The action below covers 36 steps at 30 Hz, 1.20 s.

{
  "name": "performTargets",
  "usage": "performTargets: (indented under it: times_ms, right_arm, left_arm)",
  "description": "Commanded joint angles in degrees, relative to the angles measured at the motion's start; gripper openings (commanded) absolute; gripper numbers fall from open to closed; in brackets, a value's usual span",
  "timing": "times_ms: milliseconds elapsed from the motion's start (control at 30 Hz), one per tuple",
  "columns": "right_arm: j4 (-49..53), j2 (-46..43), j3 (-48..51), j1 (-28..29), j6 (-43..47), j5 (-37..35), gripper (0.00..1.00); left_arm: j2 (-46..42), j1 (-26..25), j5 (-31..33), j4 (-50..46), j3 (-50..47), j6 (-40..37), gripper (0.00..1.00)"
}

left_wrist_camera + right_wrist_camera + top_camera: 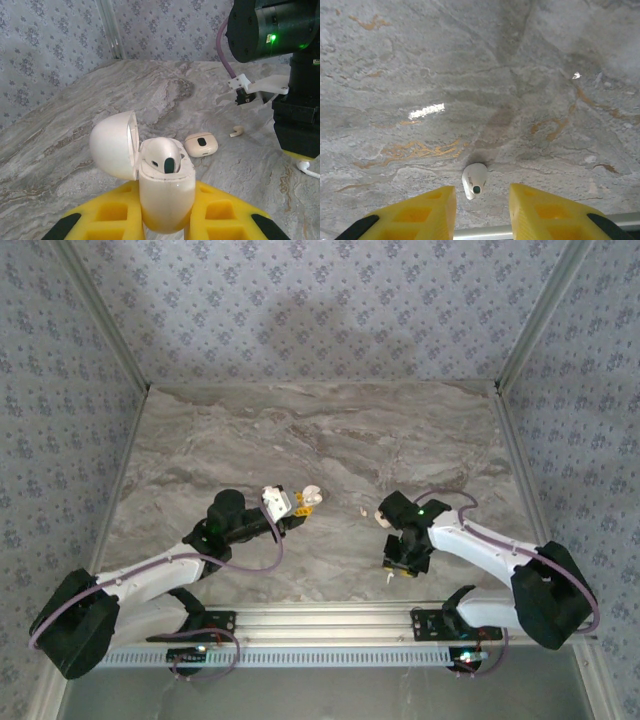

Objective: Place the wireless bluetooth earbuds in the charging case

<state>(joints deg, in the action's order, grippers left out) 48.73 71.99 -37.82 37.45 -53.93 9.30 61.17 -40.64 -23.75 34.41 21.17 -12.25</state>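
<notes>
1. Marble worktop lies bare toward its far edge and both far corners; everything sits in the near half.
2. Left of centre, the left gripper has its fingers clamped on the charging case, whose lid is swung open with one seated earbud inside.
3. Between the arms, a tan rounded piece and a small curved bit lie on open marble.
4. By the near edge, the right gripper points down with its fingers apart, and a loose earbud lies between them untouched.

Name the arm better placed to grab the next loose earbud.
Right. The right gripper, open, straddles an earbud on the table; the left gripper is clamped on the open charging case.
</notes>
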Motion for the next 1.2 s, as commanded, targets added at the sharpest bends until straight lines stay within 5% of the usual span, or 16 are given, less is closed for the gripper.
performTargets:
  times_ms: [0,800,1167]
  right_arm:
    - [-0.7,1.9,-0.1,0.8,0.8,1.4,0.34]
    - [-4.7,9.7,-1.2,2.0,4.1,-0.1,0.25]
    - [-9.2,-0.3,0.3,2.0,4.5,-4.0,0.21]
  left_arm:
    - [-0.8,-0.4,-0.2,-0.1,-0.1,-0.8,0.12]
    - [-1.1,-0.3,0.1,-0.9,0.2,-1.1,0.11]
    - [0.7,-0.5,-0.3,2.1,-0.5,0.0,0.11]
